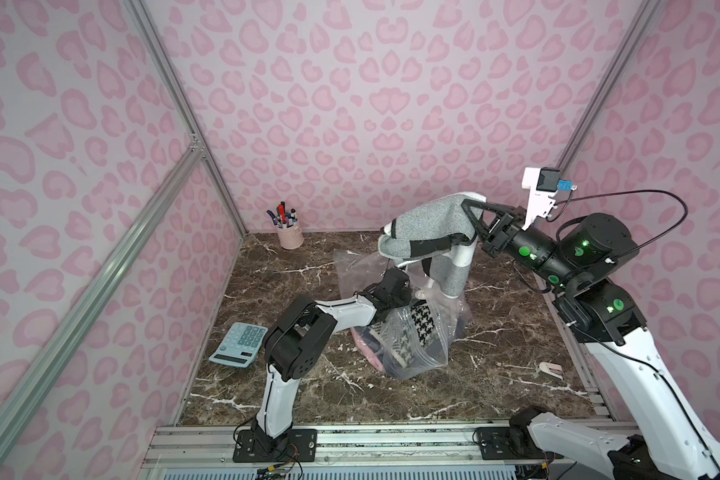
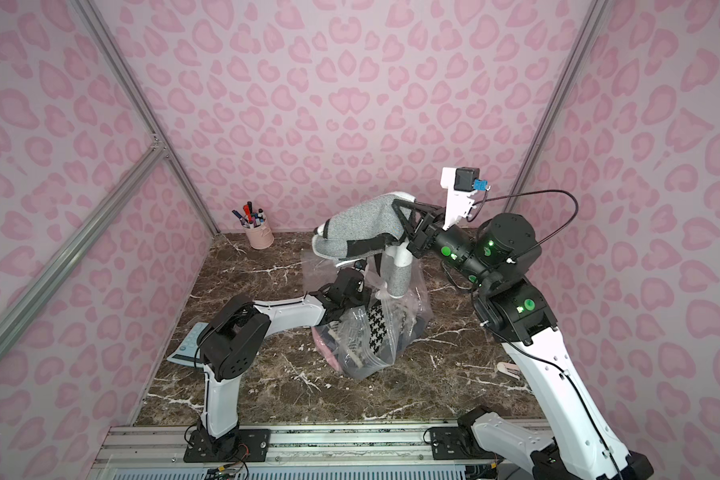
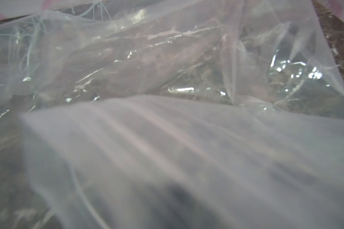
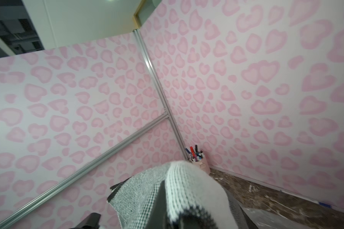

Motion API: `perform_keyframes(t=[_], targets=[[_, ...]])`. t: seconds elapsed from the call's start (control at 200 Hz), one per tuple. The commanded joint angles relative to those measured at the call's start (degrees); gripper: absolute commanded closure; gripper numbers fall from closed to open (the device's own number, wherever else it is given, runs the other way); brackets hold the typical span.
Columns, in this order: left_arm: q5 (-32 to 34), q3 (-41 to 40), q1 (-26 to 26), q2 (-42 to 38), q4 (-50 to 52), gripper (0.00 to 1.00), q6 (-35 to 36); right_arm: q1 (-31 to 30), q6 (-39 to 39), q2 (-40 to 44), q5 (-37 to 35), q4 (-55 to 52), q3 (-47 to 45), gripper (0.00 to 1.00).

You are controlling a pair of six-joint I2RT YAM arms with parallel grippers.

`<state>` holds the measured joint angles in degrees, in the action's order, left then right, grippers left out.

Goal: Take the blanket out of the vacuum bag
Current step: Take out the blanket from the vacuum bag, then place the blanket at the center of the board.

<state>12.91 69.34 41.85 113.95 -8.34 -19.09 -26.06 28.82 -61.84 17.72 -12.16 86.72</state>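
Note:
A grey knit blanket (image 1: 429, 226) with white and black bands hangs high over the table, and my right gripper (image 1: 472, 220) is shut on its upper fold. Its lower end hangs as a rolled column in the air above the vacuum bag (image 1: 416, 353), a clear crinkly bag on the marble top. In the right wrist view the blanket (image 4: 179, 190) covers the jaws. My left gripper (image 1: 393, 286) is shut on the bag's upper edge beside that column. The left wrist view is filled with the vacuum bag's plastic (image 3: 167, 59), which hides the jaws. Houndstooth cloth (image 1: 422, 328) lies inside the bag.
A pink cup of pens (image 1: 289, 235) stands in the far left corner. A pale blue calculator (image 1: 238, 344) lies by the left wall, near my left elbow. A small white clip-like thing (image 1: 549, 369) lies at the right edge. Pink patterned walls close three sides.

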Motion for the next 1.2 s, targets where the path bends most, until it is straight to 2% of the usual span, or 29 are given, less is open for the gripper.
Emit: perform_keyframes(t=[0.0, 0.07, 0.15, 0.22, 0.315, 0.425, 0.635, 0.805, 1.09, 1.195], targets=[[6.77, -5.79, -0.01, -3.51, 9.84, 0.96, -8.86, 2.88, -5.25, 1.76, -8.72, -7.74, -1.96, 1.0], [6.48, -10.64, -0.05, -6.7, 8.4, 0.96, -16.66, 5.06, -6.1, 2.78, -10.0, -9.08, -4.3, 1.0], [6.39, -15.2, 0.32, -9.66, 5.73, 0.95, -24.59, 7.91, -5.67, 3.6, -7.34, -8.15, -7.0, 1.0], [9.45, -17.4, 0.34, -11.75, 5.28, 0.96, -29.42, 10.13, -4.67, 4.01, -4.39, -6.89, -8.23, 1.0], [16.1, -18.16, 0.26, -14.73, 7.53, 0.95, -32.94, 11.09, -4.91, 4.35, -4.17, -6.49, -11.9, 1.0], [22.85, -17.98, -0.84, -17.71, 9.95, 0.96, -33.3, 12.68, -4.52, 4.96, -3.93, -4.5, -16.46, 1.0], [27.86, -17.85, -7.83, -19.67, 16.49, 0.96, -34.5, 17.17, -2.83, 2.52, -0.86, 0.89, -24.21, 1.0], [31.02, -19.44, -12.5, -23.49, 16.82, 0.96, -32.57, 19.82, -3.58, 0.47, -0.37, 2.63, -26.42, 1.0], [29.61, -18.14, -15.3, -24.05, 12.53, 0.96, -26.43, 22.89, -8.09, -0.28, -6.9, -1.99, -23.54, 1.0], [28.38, -19.2, -15.47, -23.83, 11.14, 0.96, -26.11, 22.37, -6.35, -2.21, -5.79, 1.57, -27.71, 1.0]])
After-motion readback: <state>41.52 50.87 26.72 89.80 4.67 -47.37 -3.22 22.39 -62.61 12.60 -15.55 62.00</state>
